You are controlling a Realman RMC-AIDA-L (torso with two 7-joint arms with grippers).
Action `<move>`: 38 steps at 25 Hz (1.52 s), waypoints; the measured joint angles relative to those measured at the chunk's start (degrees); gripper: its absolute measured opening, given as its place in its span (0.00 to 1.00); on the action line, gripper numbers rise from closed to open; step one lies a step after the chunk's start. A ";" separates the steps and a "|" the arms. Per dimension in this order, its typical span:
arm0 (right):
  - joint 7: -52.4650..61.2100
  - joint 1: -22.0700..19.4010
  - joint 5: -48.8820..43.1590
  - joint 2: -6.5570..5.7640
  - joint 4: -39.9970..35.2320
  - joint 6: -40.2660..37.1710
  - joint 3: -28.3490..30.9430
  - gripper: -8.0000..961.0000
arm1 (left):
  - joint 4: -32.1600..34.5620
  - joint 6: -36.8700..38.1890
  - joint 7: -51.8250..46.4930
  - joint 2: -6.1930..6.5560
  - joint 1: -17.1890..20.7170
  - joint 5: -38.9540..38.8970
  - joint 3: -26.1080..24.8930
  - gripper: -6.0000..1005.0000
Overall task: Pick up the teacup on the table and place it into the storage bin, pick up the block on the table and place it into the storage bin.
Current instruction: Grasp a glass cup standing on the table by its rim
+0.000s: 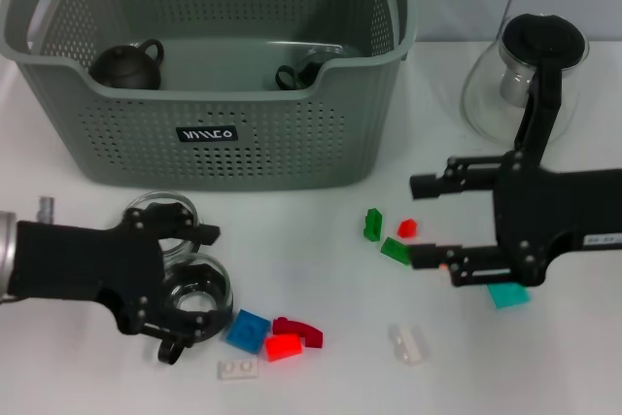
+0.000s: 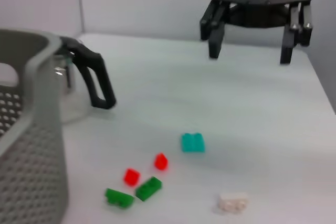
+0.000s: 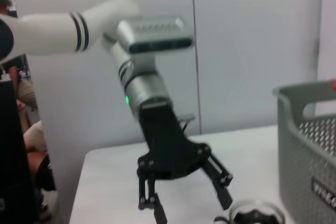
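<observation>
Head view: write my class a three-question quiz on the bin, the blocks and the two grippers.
1. True or false: the right gripper is shut on a block.
2. Which lies nearest the left gripper? A. the blue block B. the teal block C. the glass jug
3. How many dark pots can be seen inside the storage bin?

Key: 1. False, it is open and holds nothing. 2. A. 3. Two.
</observation>
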 joint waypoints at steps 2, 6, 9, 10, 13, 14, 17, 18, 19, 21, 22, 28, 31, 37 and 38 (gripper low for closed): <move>0.01 0.39 -0.34 -0.01 0.81 0.45 -0.10 0.75 | 1.30 -0.10 -1.95 -0.03 -0.01 0.09 1.74 0.91; 0.06 1.84 -0.68 -0.30 3.86 1.79 0.03 0.75 | 7.78 -0.36 -11.26 0.02 0.05 3.49 10.67 0.91; 0.07 2.14 -0.69 -0.35 3.98 2.22 0.05 0.75 | 12.21 0.24 -16.78 0.00 -0.01 6.35 15.84 0.90; 0.08 2.24 -0.70 -0.35 4.01 2.40 0.06 0.75 | 13.61 0.45 -18.90 -0.03 -0.01 7.07 17.47 0.90; 0.09 2.50 -0.73 -0.37 4.11 3.02 -0.17 0.75 | 15.05 0.46 -24.90 -0.08 -0.39 8.44 19.82 0.89; 0.10 2.51 -0.74 -0.38 4.12 3.20 -0.25 0.75 | 15.20 0.44 -26.46 -0.08 -0.57 8.90 20.46 0.89; 0.11 2.55 -0.76 -0.39 4.13 3.36 -0.22 0.75 | 15.41 -0.24 -32.62 -0.09 -1.34 11.77 23.19 0.89; 0.12 2.60 -0.76 -0.39 4.13 3.40 -0.12 0.75 | 15.44 -0.59 -34.36 -0.09 -1.58 12.83 24.05 0.89; 0.12 2.67 -0.76 -0.40 4.14 3.42 -0.03 0.75 | 15.46 -1.00 -36.02 -0.09 -1.86 13.82 25.17 0.89; 0.13 2.77 -0.77 -0.48 4.14 3.46 0.03 0.75 | 15.51 -1.92 -38.14 -0.09 -2.10 15.08 26.79 0.88; 0.13 2.82 -0.77 -0.53 4.14 3.52 0.04 0.75 | 15.53 -2.35 -38.86 -0.09 -2.18 15.54 27.39 0.88; -0.02 2.90 -0.77 -0.65 4.14 4.29 0.08 0.75 | 13.96 -5.41 -40.90 -0.09 -2.53 18.22 29.17 0.87; -0.20 2.90 -0.86 -0.65 4.15 4.34 0.13 0.75 | 11.87 -7.65 -40.79 -0.09 -2.52 18.84 29.62 0.87; -0.10 2.88 -1.44 -0.67 4.18 4.77 0.28 0.75 | 9.28 -10.96 -39.99 -0.09 -2.48 19.96 29.79 0.86; -0.10 2.88 -1.44 -0.69 4.18 4.79 0.29 0.75 | 8.86 -11.50 -39.86 -0.09 -2.46 20.45 29.90 0.85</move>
